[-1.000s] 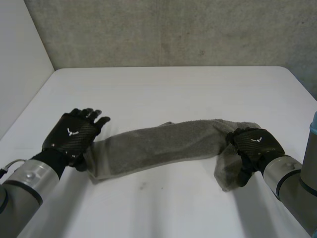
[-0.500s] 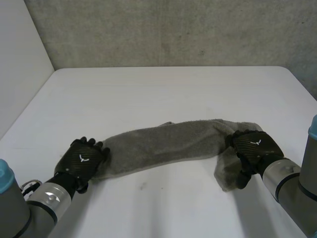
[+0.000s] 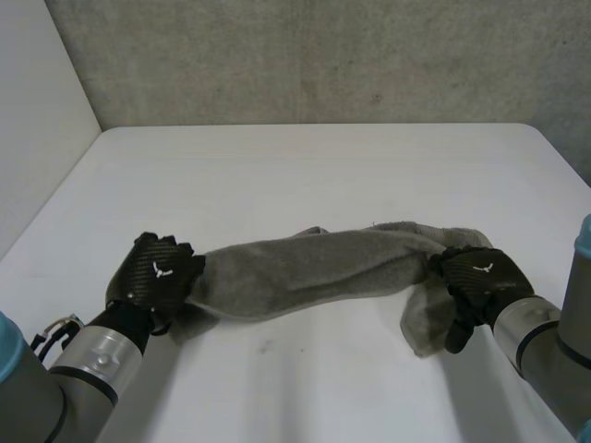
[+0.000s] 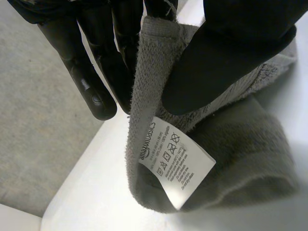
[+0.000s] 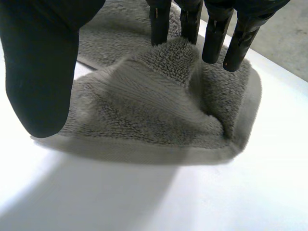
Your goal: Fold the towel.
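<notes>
Across the near half of the white desk [image 3: 305,166] a grey towel [image 3: 314,268] is strung out as a long, narrow band, running from about 8 o'clock to about 4 o'clock in the head view. Its 8 o'clock end is held by the left hand [image 3: 155,277], whose fingers are curled round the cloth with the knuckles up. A small flap of towel is seen just past the hand, toward its 5 o'clock. In the left wrist view the grip is shown plainly — the towel's hemmed edge is pinched between the thumb [image 4: 226,57] and the fingers [image 4: 91,77], and the rest of that end hangs bunched beneath them. A white care label [image 4: 175,161], printed with washing symbols, is sewn to the edge just beyond the thumb tip.

The 4 o'clock end lies under the open right hand [image 3: 476,275], not yet held. There the band is bent sharply, and a loose fold runs from beneath the hand toward 7 o'clock, down to the desk. In the right wrist view the fingers [image 5: 216,33] are pressed into the top of a raised ridge of pile. The thumb [image 5: 41,67] is set at the ridge's other side, and the cloth is bunched but not yet pinched between them — the fold's lower edge lies on the desk.

Between the hands the band's middle looks slightly lifted, though whether it clears the desk cannot be told. Behind the desk, at 12 o'clock, a grey wall [image 3: 323,55] is seen.
</notes>
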Controlling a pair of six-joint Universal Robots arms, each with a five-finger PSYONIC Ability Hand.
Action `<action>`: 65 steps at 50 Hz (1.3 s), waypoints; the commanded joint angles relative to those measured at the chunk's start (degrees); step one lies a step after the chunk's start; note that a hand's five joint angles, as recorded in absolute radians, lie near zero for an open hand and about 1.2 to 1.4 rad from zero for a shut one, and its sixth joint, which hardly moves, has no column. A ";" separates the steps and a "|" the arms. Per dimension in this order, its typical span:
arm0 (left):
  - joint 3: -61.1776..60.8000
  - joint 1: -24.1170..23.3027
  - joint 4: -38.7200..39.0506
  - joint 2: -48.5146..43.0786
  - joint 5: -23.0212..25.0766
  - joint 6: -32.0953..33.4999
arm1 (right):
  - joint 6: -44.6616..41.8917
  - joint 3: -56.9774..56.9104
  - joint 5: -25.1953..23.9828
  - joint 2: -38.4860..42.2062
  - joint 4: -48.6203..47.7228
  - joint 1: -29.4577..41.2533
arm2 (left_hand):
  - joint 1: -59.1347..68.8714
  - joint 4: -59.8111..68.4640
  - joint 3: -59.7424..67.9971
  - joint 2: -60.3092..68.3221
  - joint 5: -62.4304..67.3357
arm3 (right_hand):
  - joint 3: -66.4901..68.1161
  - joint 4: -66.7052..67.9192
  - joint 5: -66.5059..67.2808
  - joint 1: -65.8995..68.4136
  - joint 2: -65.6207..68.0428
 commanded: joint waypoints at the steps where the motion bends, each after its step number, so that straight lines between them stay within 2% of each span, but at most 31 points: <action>1: 5.84 -0.04 -6.57 4.16 -0.11 -5.93 | 2.08 1.43 -0.18 -3.02 2.24 -2.19 | 13.41 10.71 10.76 10.66 11.63 | -1.93 -3.20 -2.82 -1.78 -2.58; 9: 16.91 0.14 -15.80 4.25 -0.02 -18.77 | 13.23 2.39 -0.62 -4.60 2.34 -1.14 | 13.41 10.71 10.76 10.66 11.63 | -1.93 -3.20 -2.82 -1.78 -2.58; 15: 23.43 3.29 -19.59 3.99 -0.03 -26.33 | 12.89 2.57 -0.45 -4.87 -0.22 0.18 | 13.41 10.71 10.76 10.66 11.63 | -1.93 -3.20 -2.82 -1.78 -2.58; 18: 24.40 4.79 -20.82 3.38 0.06 -29.24 | 11.05 1.60 0.17 -1.97 -2.24 0.80 | 13.41 10.71 10.76 10.66 11.63 | -1.93 -3.20 -2.82 -1.78 -2.58; 20: 24.49 5.23 -20.91 3.20 0.06 -29.94 | 8.42 0.03 0.52 3.89 -3.64 0.97 | 13.41 10.71 10.76 10.66 11.63 | -1.93 -3.20 -2.82 -1.78 -2.58; 26: 23.96 5.41 -20.74 1.10 -0.02 -30.13 | 7.44 -3.14 3.07 9.72 -6.11 0.80 | 13.41 10.71 10.76 10.66 11.63 | -1.18 -2.44 -2.06 -1.03 -1.83; 28: 23.96 5.41 -20.74 0.74 -0.02 -30.13 | 7.09 -4.11 4.65 11.92 -7.86 0.80 | 13.41 10.71 10.76 10.66 11.63 | 3.36 2.10 2.48 3.51 2.71; 30: 23.79 6.02 -20.74 0.13 -0.02 -30.13 | 6.57 -5.60 7.62 14.89 -11.54 0.89 | 13.41 10.71 10.76 10.66 11.63 | 15.07 13.81 14.18 15.22 14.42; 31: 23.79 6.02 -20.74 0.12 -0.02 -30.13 | 6.56 -5.61 7.64 14.91 -11.55 0.89 | 13.41 10.71 10.76 10.66 11.63 | 15.14 13.87 14.25 15.29 14.49; 32: 23.79 6.46 -20.74 -0.05 -0.02 -30.13 | 6.22 -5.87 8.51 15.43 -13.03 0.89 | 13.41 10.71 10.76 10.66 11.63 | 26.63 25.37 25.74 26.78 25.98; 33: 23.79 6.90 -20.74 -0.14 -0.02 -30.13 | 5.86 -5.96 9.04 15.52 -14.96 0.80 | 13.41 10.71 10.76 10.66 11.63 | 46.89 45.63 46.01 47.05 46.24; 34: 23.79 6.90 -20.74 -0.14 -0.02 -30.13 | 5.86 -5.96 9.04 15.52 -14.98 0.80 | 13.41 10.71 10.76 10.66 11.63 | 47.10 45.83 46.21 47.25 46.45; 35: 23.96 6.99 -20.74 -0.14 -0.02 -30.13 | 5.51 -5.87 9.04 15.00 -17.42 0.80 | 13.41 10.71 10.76 10.66 11.63 | 67.86 66.59 66.97 68.01 67.21; 39: 23.96 7.08 -20.74 -0.14 -0.11 -30.04 | 4.98 -4.99 8.34 13.32 -20.78 0.10 | 13.41 10.71 10.76 10.66 11.63 | 68.07 66.80 67.18 68.22 67.42; 41: 23.79 7.34 -20.83 0.03 -0.11 -30.04 | 4.81 -4.12 7.47 7.73 -20.09 -0.08 | 13.41 10.71 10.76 10.66 11.63 | 68.07 66.80 67.18 68.22 67.42; 42: 23.79 7.34 -20.83 0.04 -0.11 -30.04 | 4.81 -4.11 7.46 7.70 -20.08 -0.08 | 13.41 10.71 10.76 10.66 11.63 | 68.07 66.80 67.18 68.22 67.42; 44: 23.53 7.61 -21.18 0.65 -0.11 -29.95 | 4.02 -4.11 4.23 1.14 -16.67 0.18 | 13.41 10.71 10.76 10.66 11.63 | 68.07 66.80 67.18 68.22 67.42; 47: 23.53 7.78 -21.44 0.83 -0.11 -29.95 | 2.52 -4.55 1.49 -1.53 -12.70 -0.08 | 13.41 10.71 10.76 10.66 11.63 | 68.07 66.80 67.18 68.22 67.42; 49: 23.18 8.13 -22.49 1.26 -0.11 -29.78 | -2.29 -7.26 -3.85 -4.51 -2.21 -3.40 | 13.41 10.71 10.76 10.66 11.63 | 68.07 66.80 67.18 68.22 67.42; 50: 23.17 8.13 -22.50 1.27 -0.11 -29.78 | -2.31 -7.28 -3.88 -4.52 -2.15 -3.42 | 13.41 10.71 10.76 10.66 11.63 | 68.07 66.80 67.18 68.22 67.42; 52: 22.47 8.75 -25.03 1.62 -0.64 -29.60 | -7.04 -10.77 -7.46 -5.83 9.66 -8.93 | 13.41 10.71 10.76 10.66 11.63 | 68.07 66.80 67.18 68.22 67.42; 53: 22.47 8.75 -25.05 1.62 -0.64 -29.60 | -7.06 -10.79 -7.48 -5.84 9.71 -8.96 | 13.41 10.71 10.76 10.66 11.63 | 68.07 66.80 67.18 68.22 67.42; 55: 21.68 9.89 -27.84 1.36 -0.90 -28.99 | -10.21 -14.29 -10.02 -7.15 19.60 -13.86 | 13.41 10.71 10.76 10.66 11.63 | 68.07 66.80 67.18 68.22 67.42; 61: 20.62 10.42 -28.74 -1.99 -0.99 -25.56 | -12.77 -17.65 -12.84 -6.54 25.97 -17.31 | 13.41 10.71 10.76 10.66 11.63 | 68.07 66.80 67.18 68.22 67.42; 65: 22.37 10.33 -28.56 -10.22 -1.78 -20.13 | -17.32 -18.78 -12.93 -0.24 25.89 -17.04 | 13.41 10.71 10.76 10.66 11.63 | 68.07 66.80 67.18 68.22 67.42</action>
